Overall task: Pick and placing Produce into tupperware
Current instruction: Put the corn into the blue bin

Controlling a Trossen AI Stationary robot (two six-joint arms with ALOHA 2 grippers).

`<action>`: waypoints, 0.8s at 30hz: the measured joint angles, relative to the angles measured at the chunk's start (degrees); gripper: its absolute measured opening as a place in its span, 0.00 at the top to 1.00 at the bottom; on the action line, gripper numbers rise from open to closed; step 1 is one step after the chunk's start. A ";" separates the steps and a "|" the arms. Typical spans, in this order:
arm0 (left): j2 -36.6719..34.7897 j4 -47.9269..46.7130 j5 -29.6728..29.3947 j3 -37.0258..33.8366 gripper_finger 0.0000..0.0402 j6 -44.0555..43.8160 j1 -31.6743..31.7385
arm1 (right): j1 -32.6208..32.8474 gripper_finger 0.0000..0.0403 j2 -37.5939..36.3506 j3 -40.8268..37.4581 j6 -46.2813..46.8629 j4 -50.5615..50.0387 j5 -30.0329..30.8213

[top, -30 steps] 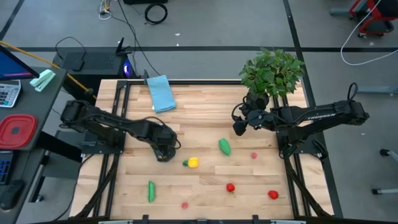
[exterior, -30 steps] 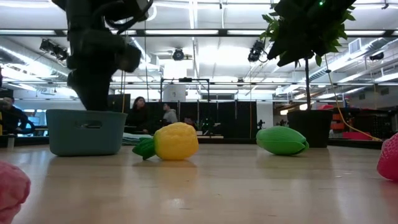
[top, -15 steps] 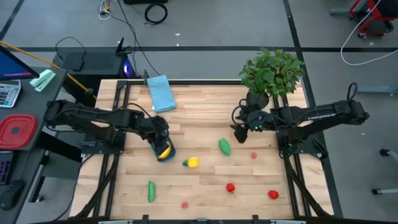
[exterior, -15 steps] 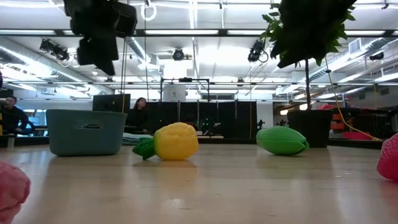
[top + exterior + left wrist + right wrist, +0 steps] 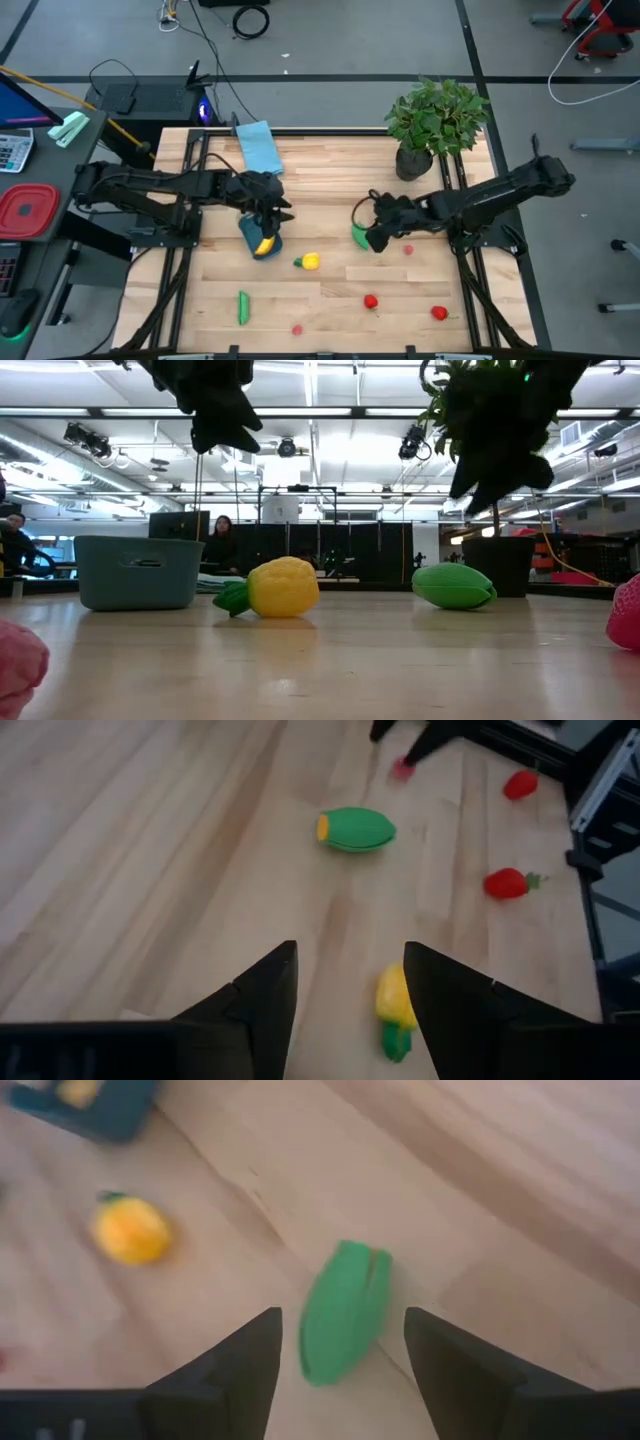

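The dark teal tupperware (image 5: 250, 232) stands left of the table's centre with the yellow banana (image 5: 265, 244) inside it. My left gripper (image 5: 278, 212) hovers open above the tub's far right corner, touching nothing. My right gripper (image 5: 372, 240) is open and hangs just above the right side of the oval green piece (image 5: 358, 236), which lies flat on the wood (image 5: 350, 1290). The yellow piece with green stem (image 5: 309, 262) rests between them. A long green piece (image 5: 243, 307) and tiny red ones (image 5: 371, 300) (image 5: 439, 313) lie near the front edge.
A potted plant (image 5: 437, 120) stands at the far right of the table, and a light blue cloth (image 5: 260, 150) lies at the far edge. A small pink piece (image 5: 409, 250) sits right of my right gripper. A red container (image 5: 28, 210) is off the table's left side.
My left gripper has risen out of the tupperware and drifted right, and the banana now shows lying in the tub. My right gripper has swung from beside the plant pot toward the near edge and left, coming down over the oval green piece.
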 joint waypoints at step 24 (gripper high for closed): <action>0.02 0.05 0.01 0.00 0.56 4.91 1.76 | -3.54 0.32 11.00 0.00 2.19 6.45 -6.92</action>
